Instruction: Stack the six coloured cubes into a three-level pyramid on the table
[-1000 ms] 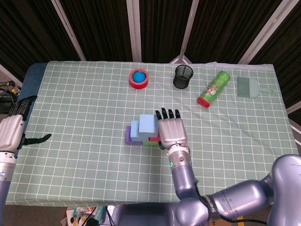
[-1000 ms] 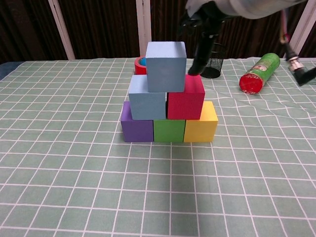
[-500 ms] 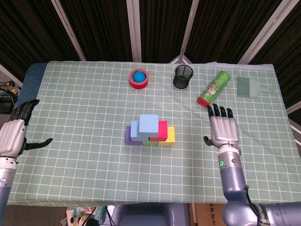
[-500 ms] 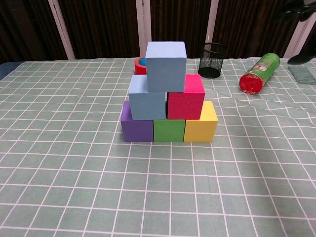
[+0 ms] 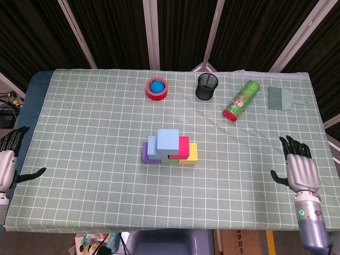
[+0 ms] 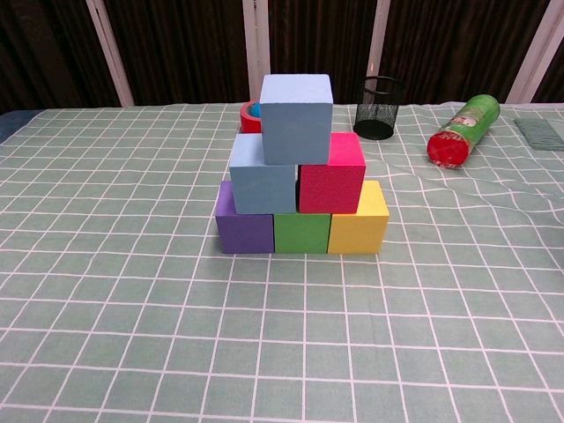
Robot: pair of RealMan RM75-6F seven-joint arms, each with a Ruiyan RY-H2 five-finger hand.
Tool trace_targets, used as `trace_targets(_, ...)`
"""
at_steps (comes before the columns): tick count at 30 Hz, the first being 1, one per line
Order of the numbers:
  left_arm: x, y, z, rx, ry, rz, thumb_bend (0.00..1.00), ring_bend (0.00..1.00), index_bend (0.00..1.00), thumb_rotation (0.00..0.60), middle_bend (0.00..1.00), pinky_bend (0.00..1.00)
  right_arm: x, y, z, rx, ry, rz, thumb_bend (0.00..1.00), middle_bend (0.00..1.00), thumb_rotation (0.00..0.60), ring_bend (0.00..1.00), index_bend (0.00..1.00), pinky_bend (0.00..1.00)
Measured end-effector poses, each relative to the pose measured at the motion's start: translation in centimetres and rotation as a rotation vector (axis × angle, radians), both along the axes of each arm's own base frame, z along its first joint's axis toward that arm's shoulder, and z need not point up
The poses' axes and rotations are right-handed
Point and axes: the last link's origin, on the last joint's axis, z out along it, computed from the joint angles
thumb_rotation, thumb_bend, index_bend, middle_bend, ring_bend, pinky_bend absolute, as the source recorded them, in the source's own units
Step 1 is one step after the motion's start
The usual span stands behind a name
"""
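The right hand point(image 5: 300, 169), which a second ago stood against the right side of the stack, is now drawn back to the bench's near right edge, and the left hand point(image 5: 6, 162) has slipped further off the near left corner. Both are empty, fingers spread and pointing forward, thumbs out to the side; neither shows in the chest view.

From the right hand the pyramid lies well to the left and a little farther in, near the middle of the bench point(image 5: 95, 133); from the left hand it lies well to the right. I judge the right hand the nearer of the two. No long axis matters here, as the pieces are cubes.

The build looks finished: a purple cube point(image 6: 244, 224), a green cube point(image 6: 300, 233) and a yellow cube point(image 6: 359, 225) touch in a row at the bottom, a pale blue cube point(image 6: 262, 181) and a red cube point(image 6: 331, 180) sit side by side on them, and a second pale blue cube point(image 6: 296, 117) crowns the top, set slightly left of centre. They look like matte foam blocks with a fine grainy face and square edges.

Behind stand a red tape roll point(image 5: 156, 88), a black mesh pen cup point(image 5: 206, 86), a green snack tube point(image 5: 241, 100) lying on its side and a grey-green brush point(image 5: 281, 99), all on a green checked cloth with soft wrinkles
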Motion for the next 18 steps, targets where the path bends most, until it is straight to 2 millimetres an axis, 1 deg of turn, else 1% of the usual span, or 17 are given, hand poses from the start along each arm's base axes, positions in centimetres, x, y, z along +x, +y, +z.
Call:
trace_targets(3,-1.2,-1.1,-0.5,-0.009,0.027,0.008,0.07,0.01,0.0,0.6,0.01,0.05,-2.8,2.4,0.1,-0.011,-0.004,-0.004,0.32,0.0,0.6,0.0,0.0,0.0)
trace_targets(6,-1.9,-2.0,-1.0,-0.012,0.043,0.002,0.07,0.01,0.0,0.6,0.01,0.05,-4.5,4.2,0.3,-0.023,-0.004,0.013,0.32,0.0,0.6,0.0,0.0,0.0)
trace_targets(10,-2.1,-2.7,-1.2,0.019,0.059,-0.029,0.07,0.01,0.0,0.6,0.0,0.05,-5.5,5.6,0.5,-0.056,0.023,0.055,0.32,0.0,0.6,0.0,0.0,0.0)
trace_targets(14,-3.0,-3.2,-1.5,0.044,0.076,-0.032,0.07,0.0,0.0,0.6,0.0,0.05,-6.3,6.2,0.4,-0.075,0.042,0.07,0.32,0.0,0.6,0.0,0.0,0.0)
trace_targets(18,-3.8,-3.5,-1.6,0.054,0.057,-0.006,0.07,0.0,0.0,0.6,0.0,0.05,-6.4,6.4,0.5,-0.085,0.033,0.08,0.32,0.0,0.6,0.0,0.0,0.0)
